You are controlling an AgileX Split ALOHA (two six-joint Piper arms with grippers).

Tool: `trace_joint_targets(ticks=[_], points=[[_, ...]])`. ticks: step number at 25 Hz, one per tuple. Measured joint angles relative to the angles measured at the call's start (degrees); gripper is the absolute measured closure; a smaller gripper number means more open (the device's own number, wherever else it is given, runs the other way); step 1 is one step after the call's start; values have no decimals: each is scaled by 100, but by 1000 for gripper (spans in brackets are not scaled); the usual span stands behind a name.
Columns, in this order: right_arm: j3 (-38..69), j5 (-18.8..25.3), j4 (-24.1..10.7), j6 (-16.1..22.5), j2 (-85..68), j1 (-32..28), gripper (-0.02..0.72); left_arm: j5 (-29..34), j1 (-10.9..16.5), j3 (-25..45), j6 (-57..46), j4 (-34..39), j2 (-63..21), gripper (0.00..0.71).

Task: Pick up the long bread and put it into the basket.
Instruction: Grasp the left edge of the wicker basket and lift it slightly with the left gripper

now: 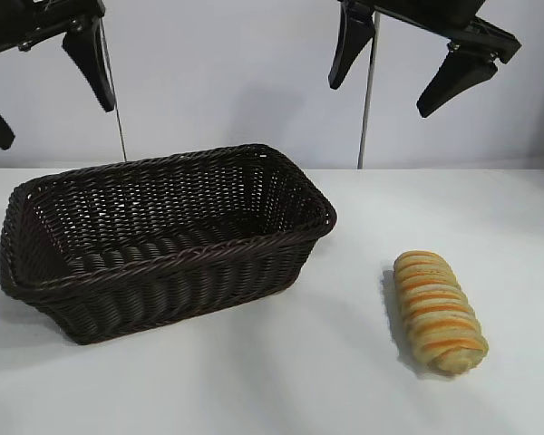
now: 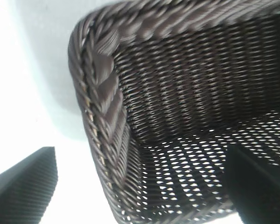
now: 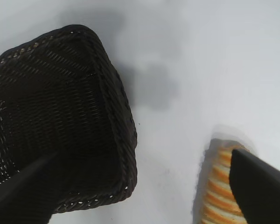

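Up at the far left of the exterior view, the left gripper (image 1: 43, 86), black fingers spread wide and empty, hanging above the near-left end of the basket (image 1: 177, 276); straddling one basket corner in its wrist view, one finger over the white table (image 1: 281, 381), the other over the open weave floor. Below it, the basket itself: large, rectangular, dark brown wicker, sides flaring outward, rim braided thick, weave open enough to pass light, nothing inside. Further right, a stretch of bare matte white tabletop between basket and loaf. Then the long bread (image 1: 438, 312), lying flat on the table, well apart from the basket's right end, untouched: oblong, rounded ends, tan-yellow crust crossed by orange-brown ridged stripes, long axis running from the far side toward the near side with a slight slant rightward. Above and behind it, the right gripper (image 1: 417, 68), jaws likewise wide and holding nothing, plainly the nearer of the two; loaf (image 3: 219, 186) just beneath one finger in the right wrist view, so off to one side of the jaw gap rather than centred. Likely called for: a short shift over the loaf, fingers set across its narrow width, then straight down.
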Motion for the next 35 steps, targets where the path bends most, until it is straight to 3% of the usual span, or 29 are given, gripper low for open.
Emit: trace_joint_targets(ticks=[7, 23, 26, 29, 32, 35], points=[[0, 0, 0, 0, 0, 0, 8, -893, 0, 823, -10, -302, 127, 16], [0, 51, 5, 0, 0, 0, 8, -1555, 0, 993, 15, -351, 801, 33], [0, 54, 5, 0, 0, 0, 8, -1590, 0, 993, 15, -351, 801, 118], [0, 61, 5, 0, 0, 0, 8, -1608, 7, 993, -5, -351, 801, 256], [0, 80, 5, 0, 0, 0, 8, -1602, 18, 993, -14, -344, 801, 462], [0, 106, 5, 0, 0, 0, 8, -1636, 37, 999, -56, -414, 801, 610]])
